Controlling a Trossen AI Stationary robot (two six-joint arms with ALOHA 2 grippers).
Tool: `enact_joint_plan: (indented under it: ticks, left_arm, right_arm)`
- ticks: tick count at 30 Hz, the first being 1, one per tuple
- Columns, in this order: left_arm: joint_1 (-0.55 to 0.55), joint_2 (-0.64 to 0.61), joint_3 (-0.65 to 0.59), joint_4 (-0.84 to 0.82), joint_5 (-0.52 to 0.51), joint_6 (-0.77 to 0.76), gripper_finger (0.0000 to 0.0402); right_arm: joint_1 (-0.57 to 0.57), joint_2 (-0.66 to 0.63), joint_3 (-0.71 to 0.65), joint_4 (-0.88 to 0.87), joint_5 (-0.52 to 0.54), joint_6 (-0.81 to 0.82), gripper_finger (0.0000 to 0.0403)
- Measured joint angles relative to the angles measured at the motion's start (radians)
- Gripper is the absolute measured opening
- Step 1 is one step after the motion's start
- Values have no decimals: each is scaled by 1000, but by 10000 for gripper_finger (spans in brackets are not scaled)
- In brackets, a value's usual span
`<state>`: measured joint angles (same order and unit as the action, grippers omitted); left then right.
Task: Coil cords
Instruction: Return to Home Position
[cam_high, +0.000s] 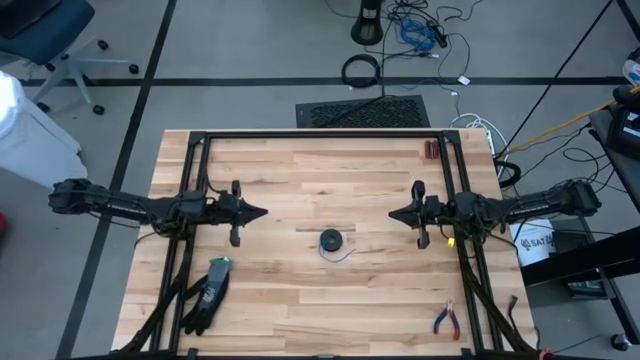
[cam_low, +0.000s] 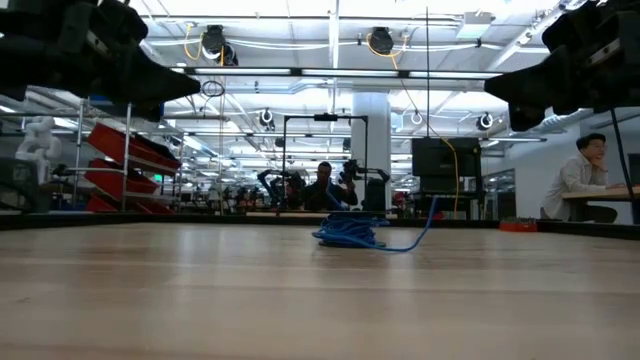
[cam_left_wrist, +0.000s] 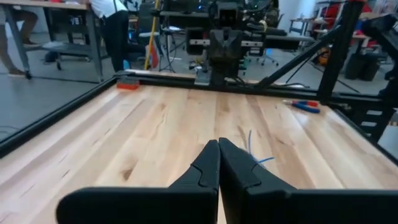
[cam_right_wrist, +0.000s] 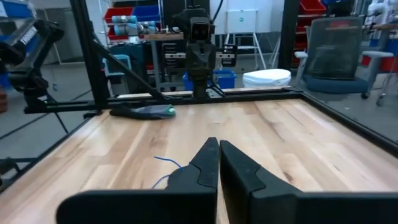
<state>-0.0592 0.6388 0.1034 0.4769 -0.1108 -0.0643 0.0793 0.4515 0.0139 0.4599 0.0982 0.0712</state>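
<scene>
Looking down, I see the counter (cam_high: 300, 170) with both arms held level over it. The left pincer (cam_high: 262, 212) and right pincer (cam_high: 392, 212) point at each other, each with fingers pressed together. The glove (cam_high: 208, 293) lies beneath the left arm and the pliers (cam_high: 446, 320) beneath the right. The wire (cam_high: 331, 240) sits coiled mid-counter between the pincers, touching neither.

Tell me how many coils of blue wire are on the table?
1: the blue wire coil lies mid-table, clear of the left gripper and right gripper. No other shows.
</scene>
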Motion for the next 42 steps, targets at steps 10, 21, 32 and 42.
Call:
enact_joint_plan:
  ticks: [10,21,32,42]
  left_arm:
    - [124,-42,-65,0,148,-50,2]
    - [103,-182,-73,-77,232,-113,2]
    - [-27,-429,-74,-243,71,-59,2]
    - [-84,-580,-95,-369,-21,-48,1]
  right_arm:
    - [-10,0,0,-37,-2,4,0]
    - [-10,-3,1,-56,-3,22,0]
    - [-10,-7,1,-63,2,33,0]
    - [-11,-41,1,-67,11,36,0]
